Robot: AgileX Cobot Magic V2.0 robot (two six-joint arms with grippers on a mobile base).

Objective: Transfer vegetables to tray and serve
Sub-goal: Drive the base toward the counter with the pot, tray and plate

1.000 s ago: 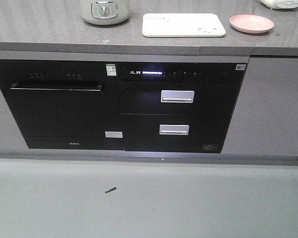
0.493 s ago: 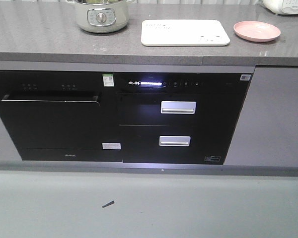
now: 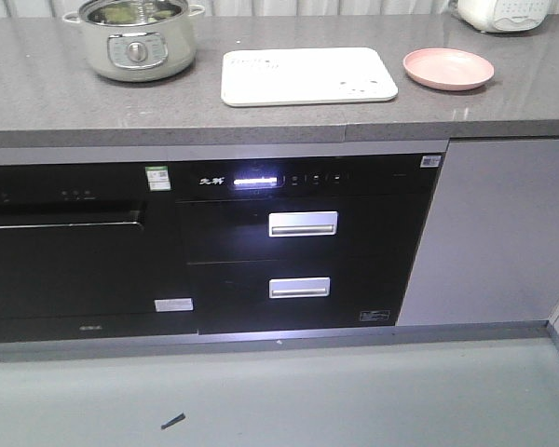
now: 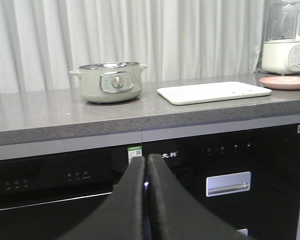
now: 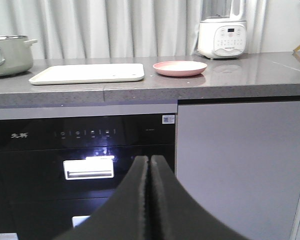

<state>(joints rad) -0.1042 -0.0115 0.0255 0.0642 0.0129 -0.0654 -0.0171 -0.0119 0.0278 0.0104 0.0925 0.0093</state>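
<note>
a grey bench (image 3: 56,102) runs across the front view. a pale green pot (image 3: 135,51) stands near its back left corner. the cream tray (image 3: 307,76) lies flat and bare at the middle, and a pink plate (image 3: 448,68) sits just to the tray's right, not touching it. the vegetables (image 3: 129,12) seem to be the greenish mass inside the open pot, too small here to make out single leaves.

the left gripper (image 4: 145,160) and right gripper (image 5: 150,159) both sit well higher than the bench top. each has its fingers pressed together with nothing between them.

the leaves are probably very light, soft and limp. they may also be wet and slippery from the pot, and easy to tear. a gentle pinch through the thick of the bunch looks safer than one at a thin edge. the tray looks stiff and light, and its raised rim along the near edge is the likely hold for serving.

compared with half a second ago, the pot, tray and plate have all slid left in the front view. the bench is now seen from higher up, so the pot's inside shows.
</note>
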